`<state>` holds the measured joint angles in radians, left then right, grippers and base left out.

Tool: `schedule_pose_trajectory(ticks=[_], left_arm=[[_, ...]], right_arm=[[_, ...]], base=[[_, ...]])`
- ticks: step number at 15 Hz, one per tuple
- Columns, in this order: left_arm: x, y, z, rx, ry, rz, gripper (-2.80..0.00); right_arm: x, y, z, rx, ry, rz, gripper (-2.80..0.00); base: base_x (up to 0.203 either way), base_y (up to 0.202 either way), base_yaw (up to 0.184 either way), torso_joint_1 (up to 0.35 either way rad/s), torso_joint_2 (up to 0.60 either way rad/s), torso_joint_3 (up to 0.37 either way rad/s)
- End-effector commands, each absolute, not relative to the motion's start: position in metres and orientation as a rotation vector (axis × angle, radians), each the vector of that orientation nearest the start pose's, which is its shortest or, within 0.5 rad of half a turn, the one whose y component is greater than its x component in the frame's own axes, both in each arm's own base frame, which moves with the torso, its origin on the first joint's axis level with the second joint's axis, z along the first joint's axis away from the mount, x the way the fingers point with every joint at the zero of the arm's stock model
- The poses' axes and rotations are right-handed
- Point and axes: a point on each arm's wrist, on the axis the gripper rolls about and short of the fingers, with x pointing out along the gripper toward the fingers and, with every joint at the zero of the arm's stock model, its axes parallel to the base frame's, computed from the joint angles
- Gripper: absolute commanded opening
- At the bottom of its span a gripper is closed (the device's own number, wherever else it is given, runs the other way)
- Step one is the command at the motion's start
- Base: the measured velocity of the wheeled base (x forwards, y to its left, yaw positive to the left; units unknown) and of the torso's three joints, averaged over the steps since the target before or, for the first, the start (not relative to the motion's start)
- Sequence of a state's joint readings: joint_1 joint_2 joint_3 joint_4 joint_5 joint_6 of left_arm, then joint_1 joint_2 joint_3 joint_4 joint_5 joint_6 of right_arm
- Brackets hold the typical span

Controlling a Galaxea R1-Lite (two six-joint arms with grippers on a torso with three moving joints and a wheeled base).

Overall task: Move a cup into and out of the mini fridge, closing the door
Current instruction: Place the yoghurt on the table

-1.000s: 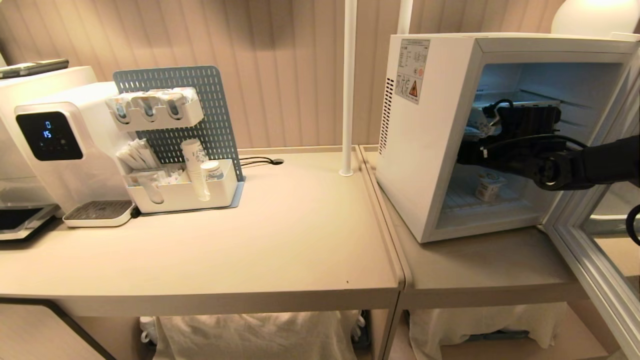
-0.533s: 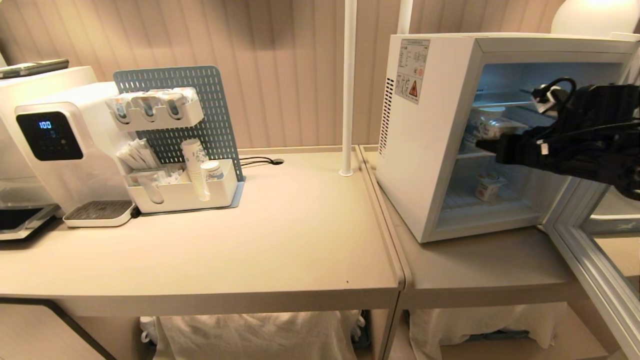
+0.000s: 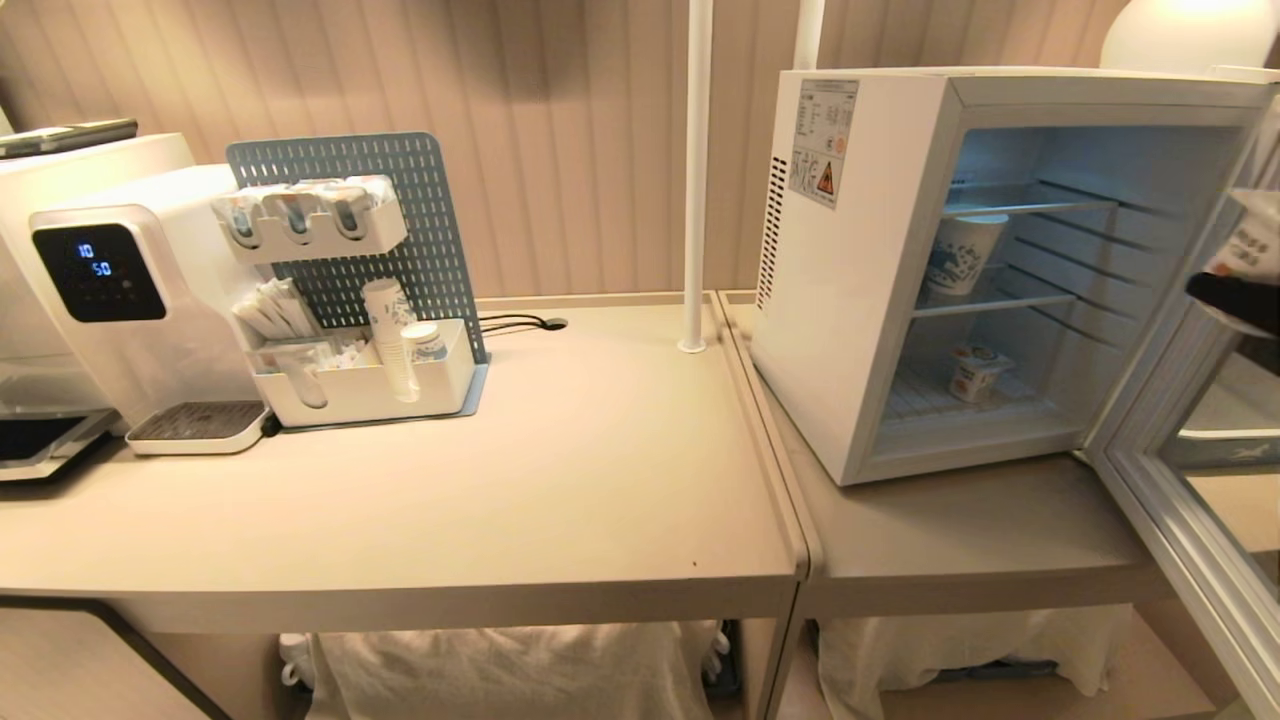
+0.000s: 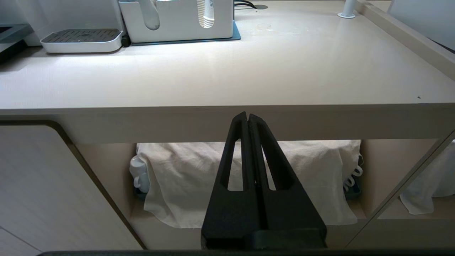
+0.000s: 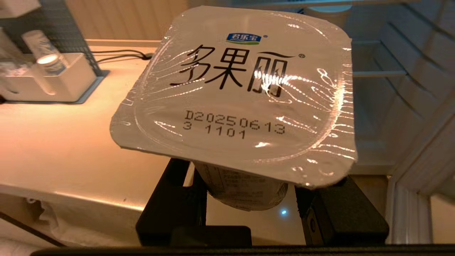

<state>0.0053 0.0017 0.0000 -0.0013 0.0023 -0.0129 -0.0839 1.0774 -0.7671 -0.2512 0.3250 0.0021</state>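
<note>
Sealed white plastic yoghurt cup [image 5: 233, 103] with a glossy foil lid printed in black characters is pinched in my right gripper [image 5: 245, 199], black fingers [image 5: 174, 199] clamped on the cup body just under the lid rim. In the head view that cup [image 3: 1250, 245] and gripper [image 3: 1235, 298] sit at the far right edge, outside the fridge opening, in front of the open door. White boxy mini fridge [image 3: 850, 300] with side vent slots and a warning sticker stands on the right beige table [image 3: 960, 530]; its pale-framed glass door [image 3: 1190, 520] is swung wide open toward me. Inside: a tall white paper cup with blue print [image 3: 962, 255] on the middle wire shelf, a small white yoghurt pot [image 3: 975, 372] on the floor rack. Left beige table [image 3: 560, 480] carries a white water dispenser with black display [image 3: 110, 300] and a blue-grey pegboard organiser [image 3: 350, 280] holding stacked cups. My left gripper [image 4: 248, 119] is pressed together, empty, parked low in front of the left table's edge, white cloth [image 4: 177, 177] on the shelf below.
</note>
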Motion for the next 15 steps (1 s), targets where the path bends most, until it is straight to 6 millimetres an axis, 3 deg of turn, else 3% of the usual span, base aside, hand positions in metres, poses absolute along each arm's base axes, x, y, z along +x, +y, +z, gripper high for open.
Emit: schedule_pose_trajectory(ticks=[1, 5, 7, 8, 9, 11, 14, 15], left_arm=[[-0.023, 0.0, 0.075, -0.014, 0.001, 0.009, -2.8], [-0.023, 0.0, 0.075, -0.014, 0.001, 0.008, -2.8], [-0.023, 0.0, 0.075, -0.015, 0.001, 0.009, -2.8], [-0.023, 0.0, 0.075, -0.015, 0.001, 0.009, -2.8], [-0.023, 0.0, 0.075, -0.015, 0.001, 0.008, -2.8], [-0.023, 0.0, 0.075, -0.015, 0.001, 0.008, -2.8], [-0.023, 0.0, 0.075, -0.017, 0.001, 0.009, -2.8], [-0.023, 0.0, 0.075, -0.017, 0.001, 0.009, -2.8]], right_arm=[[0.059, 0.002, 0.283, -0.027, -0.106, 0.246, -2.8], [-0.04, 0.011, 0.237, -0.054, -0.213, 0.286, -2.8], [-0.076, 0.01, 0.204, -0.059, -0.285, 0.28, -2.8], [-0.082, 0.008, 0.19, -0.051, -0.304, 0.234, -2.8], [-0.079, 0.005, 0.176, -0.032, -0.297, 0.149, -2.8], [-0.051, 0.001, 0.141, -0.019, -0.244, 0.023, -2.8], [-0.023, 0.0, 0.086, -0.073, -0.105, -0.027, -2.8], [-0.022, 0.0, 0.08, -0.082, -0.058, 0.006, -2.8]], base=[[0.0, 0.0, 0.0, 0.0, 0.0, 0.0], [0.0, 0.0, 0.0, 0.0, 0.0, 0.0], [0.0, 0.0, 0.0, 0.0, 0.0, 0.0], [0.0, 0.0, 0.0, 0.0, 0.0, 0.0], [0.0, 0.0, 0.0, 0.0, 0.0, 0.0], [0.0, 0.0, 0.0, 0.0, 0.0, 0.0], [0.0, 0.0, 0.0, 0.0, 0.0, 0.0], [0.0, 0.0, 0.0, 0.0, 0.0, 0.0]])
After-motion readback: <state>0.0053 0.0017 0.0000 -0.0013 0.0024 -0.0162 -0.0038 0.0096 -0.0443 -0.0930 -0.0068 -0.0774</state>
